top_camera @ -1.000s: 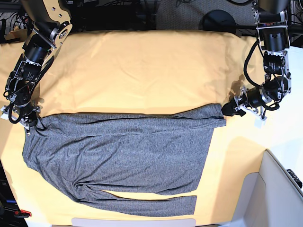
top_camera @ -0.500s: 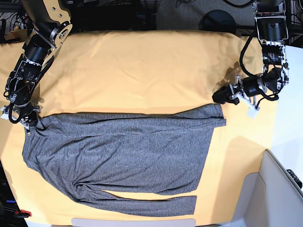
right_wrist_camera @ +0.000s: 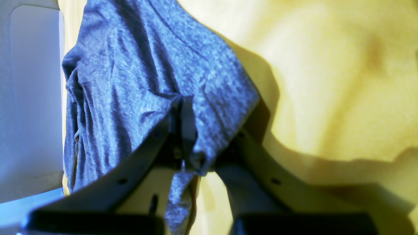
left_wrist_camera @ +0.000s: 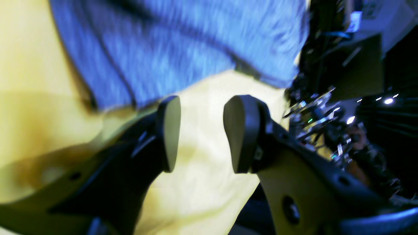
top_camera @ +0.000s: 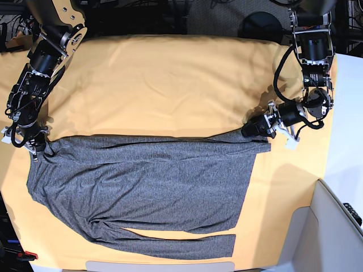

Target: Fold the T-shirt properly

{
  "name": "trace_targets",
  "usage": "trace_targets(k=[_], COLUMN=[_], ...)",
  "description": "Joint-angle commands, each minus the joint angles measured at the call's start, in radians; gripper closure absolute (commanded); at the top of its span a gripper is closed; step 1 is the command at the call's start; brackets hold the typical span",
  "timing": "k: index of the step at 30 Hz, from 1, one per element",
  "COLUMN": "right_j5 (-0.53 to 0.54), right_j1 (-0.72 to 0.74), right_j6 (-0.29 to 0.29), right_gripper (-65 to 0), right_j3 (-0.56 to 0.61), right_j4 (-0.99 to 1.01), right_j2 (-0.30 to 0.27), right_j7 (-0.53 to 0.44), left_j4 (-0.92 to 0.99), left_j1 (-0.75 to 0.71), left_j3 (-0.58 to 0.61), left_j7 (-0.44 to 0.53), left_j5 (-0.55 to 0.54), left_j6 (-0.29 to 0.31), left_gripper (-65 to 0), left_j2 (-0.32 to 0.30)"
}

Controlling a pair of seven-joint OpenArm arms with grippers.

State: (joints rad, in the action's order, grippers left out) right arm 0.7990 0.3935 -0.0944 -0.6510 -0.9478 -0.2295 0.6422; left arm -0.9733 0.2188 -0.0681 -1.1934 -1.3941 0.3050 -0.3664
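Observation:
The heather-grey T-shirt [top_camera: 142,181] lies flat across the front half of the yellow table cloth [top_camera: 170,79], one long sleeve along its front edge. My right gripper [top_camera: 36,149], at the left of the base view, is shut on the shirt's far left corner. The right wrist view shows the bunched grey fabric [right_wrist_camera: 147,81] pinched in that gripper [right_wrist_camera: 191,147]. My left gripper [top_camera: 248,130] hovers at the shirt's far right corner. In its wrist view the left gripper [left_wrist_camera: 201,130] is open, with bare yellow cloth in its gap and the blurred shirt edge [left_wrist_camera: 179,49] just beyond.
A white bin [top_camera: 334,226] stands at the front right corner. A black round base [top_camera: 262,25] sits beyond the table's back edge. Cables and dark equipment [left_wrist_camera: 343,124] crowd the left wrist view's right side.
My left arm has swung leftward in the base view, bringing its open gripper to the shirt's far right corner. The right arm and the shirt have not moved.

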Motion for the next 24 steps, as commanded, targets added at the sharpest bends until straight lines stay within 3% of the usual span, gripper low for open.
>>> trace_targets(k=[1,6,12,14,16,24], right_j5=[0.024,0.024,0.024,0.024,0.024,0.024], right_j1=[-0.005,-0.006,-0.006,-0.006,-0.006,-0.008], right_j6=[-0.015,-0.015,-0.015,-0.015,-0.015,-0.015], right_gripper=[-3.5,-3.5,-3.5,-3.5,-3.5,-3.5], right_j3=[0.000,0.000,0.000,0.000,0.000,0.000], right_j4=[0.005,0.003,0.003,0.003,0.002,0.002], right_j2=[0.005,0.005,0.005,0.005,0.005,0.005], right_j7=[0.031,0.031,0.031,0.031,0.031,0.031], left_j4=[0.035,0.067,-0.005,-0.065,-0.121,-0.206], left_j1=[-0.002,0.034,0.031,0.009,0.003,0.003], left_j3=[0.004,0.004,0.006,0.007,0.004,-0.003], left_j7=[0.017,0.007,-0.033,-0.049,-0.059,-0.128], left_j5=[0.015,0.015,0.014,0.020,0.088,0.134], left_j6=[-0.011,-0.017,-0.157,-0.234,-0.290,-0.297], left_gripper=[-24.8,-25.9,-26.0,-26.1,-26.5,-26.9], left_j2=[0.000,-0.003,-0.006,-0.006,-0.006,-0.004])
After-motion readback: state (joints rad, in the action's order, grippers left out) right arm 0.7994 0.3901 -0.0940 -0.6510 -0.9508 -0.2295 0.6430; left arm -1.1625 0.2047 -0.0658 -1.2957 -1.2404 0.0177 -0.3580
